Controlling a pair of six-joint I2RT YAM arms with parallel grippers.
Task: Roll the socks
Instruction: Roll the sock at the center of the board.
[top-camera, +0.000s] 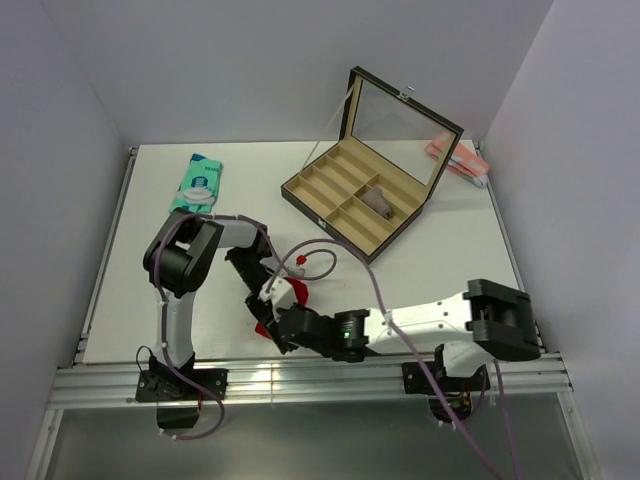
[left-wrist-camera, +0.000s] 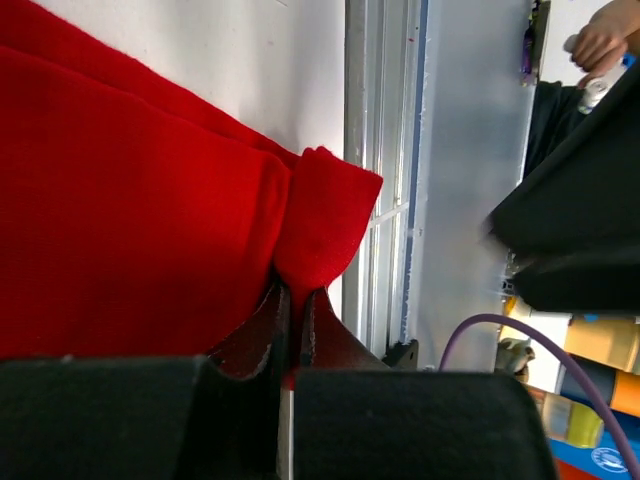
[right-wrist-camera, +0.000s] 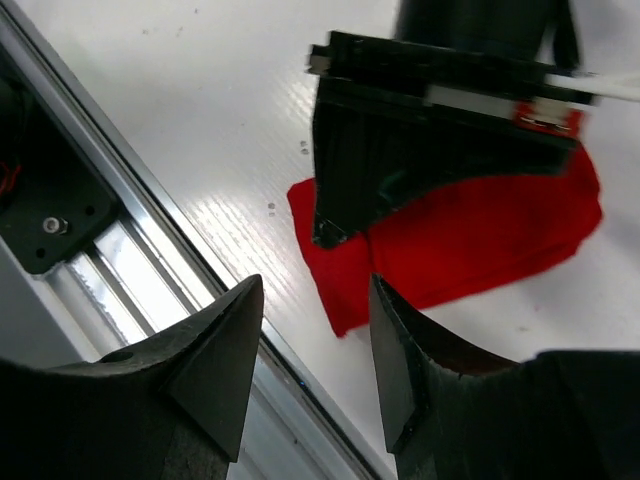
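Fingers of my left gripper (left-wrist-camera: 293, 300) were pinched tight on a corner of the red sock (left-wrist-camera: 130, 200). The sock lay on the white table (right-wrist-camera: 200, 100), close to the near edge, just by the metal rail (right-wrist-camera: 130, 260). My right gripper (right-wrist-camera: 315, 290) hung half open near the sock's corner, holding nothing. I could not tell if it was one sock or two. No roll showed, so I think nearly all the job was left.
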